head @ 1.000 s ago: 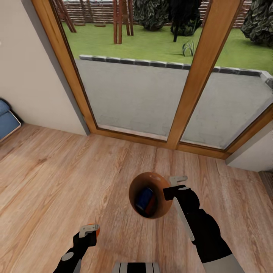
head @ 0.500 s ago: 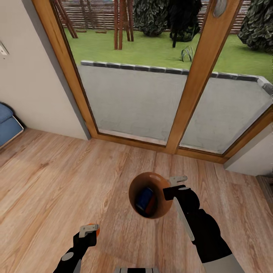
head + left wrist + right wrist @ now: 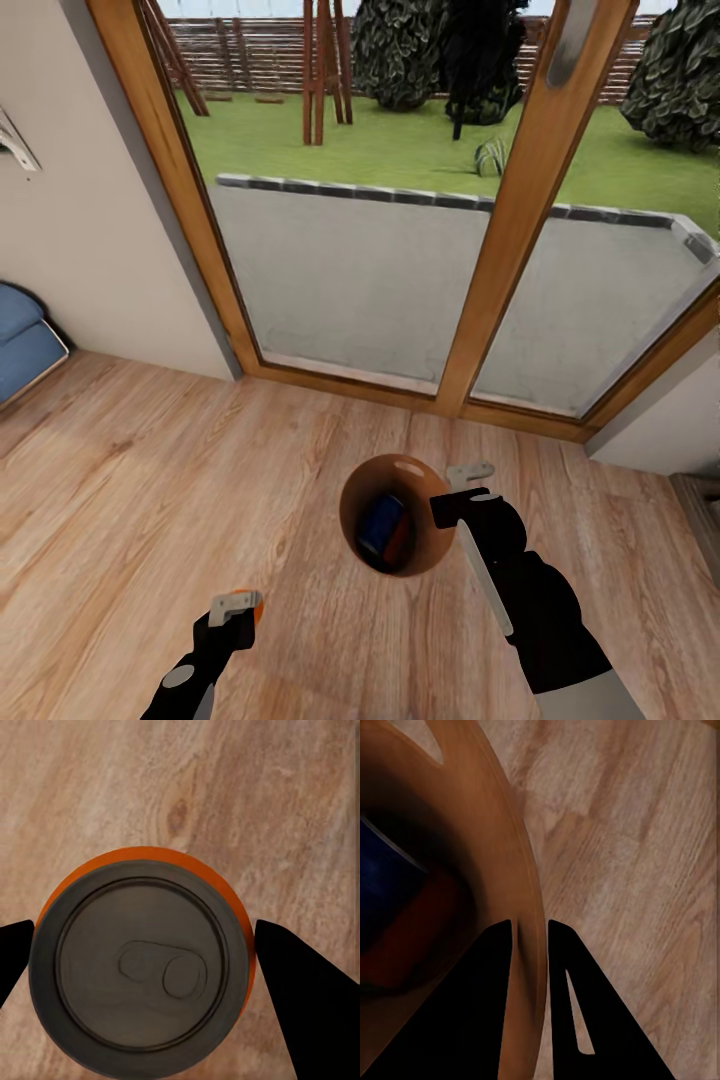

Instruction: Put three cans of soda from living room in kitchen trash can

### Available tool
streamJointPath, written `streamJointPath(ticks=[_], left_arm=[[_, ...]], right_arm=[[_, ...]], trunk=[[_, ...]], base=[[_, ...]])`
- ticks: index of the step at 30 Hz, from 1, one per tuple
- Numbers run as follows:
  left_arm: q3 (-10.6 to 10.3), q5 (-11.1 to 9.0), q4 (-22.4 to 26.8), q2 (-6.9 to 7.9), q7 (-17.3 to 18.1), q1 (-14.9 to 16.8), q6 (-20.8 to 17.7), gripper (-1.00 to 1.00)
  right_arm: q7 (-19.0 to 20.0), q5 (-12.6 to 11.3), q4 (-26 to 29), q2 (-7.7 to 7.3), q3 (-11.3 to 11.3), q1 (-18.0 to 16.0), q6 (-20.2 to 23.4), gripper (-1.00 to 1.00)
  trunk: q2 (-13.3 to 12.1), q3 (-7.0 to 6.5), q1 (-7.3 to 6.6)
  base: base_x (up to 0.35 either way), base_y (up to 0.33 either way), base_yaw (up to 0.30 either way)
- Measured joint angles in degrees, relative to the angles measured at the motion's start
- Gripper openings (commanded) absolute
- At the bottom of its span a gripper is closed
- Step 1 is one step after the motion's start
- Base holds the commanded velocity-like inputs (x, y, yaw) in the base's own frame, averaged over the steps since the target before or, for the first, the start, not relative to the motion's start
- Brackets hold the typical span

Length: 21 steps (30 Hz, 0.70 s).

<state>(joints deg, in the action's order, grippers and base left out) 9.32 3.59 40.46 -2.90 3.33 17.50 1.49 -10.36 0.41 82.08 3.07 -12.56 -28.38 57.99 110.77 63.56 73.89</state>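
The whole upper body tilted up; right tool [image 3: 458, 484] grips bin [image 3: 425, 560] holding 2 cans [image 3: 384, 530], left tool [image 3: 236, 603] grips 1 orange can [image 3: 142, 967].

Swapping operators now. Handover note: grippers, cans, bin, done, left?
Left gripper: shut on the orange can, held upright above the wood floor.
Right gripper: shut on the bin rim, one finger inside the wall, one outside; bin carried off the floor.
In the bin: a blue can with a red can beside it.
Done: two cans binned, third in hand.
Left: drop the orange can in, carry the bin to the kitchen. Robot now faces the glass doors.
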Motion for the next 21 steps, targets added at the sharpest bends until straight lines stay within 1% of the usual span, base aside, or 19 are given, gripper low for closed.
streamJointPath(ticks=[21], left_arm=[[-0.01, 0.0, -0.02, 0.0, 0.0, 0.0, 0.0, -1.0]], right_arm=[[0.03, -0.07, 0.0, 0.0, 0.08, 0.0, -0.08, -1.0]], trunk=[[-8.42, -5.76, -4.61]], base=[[0.0, 0.0, 0.0]])
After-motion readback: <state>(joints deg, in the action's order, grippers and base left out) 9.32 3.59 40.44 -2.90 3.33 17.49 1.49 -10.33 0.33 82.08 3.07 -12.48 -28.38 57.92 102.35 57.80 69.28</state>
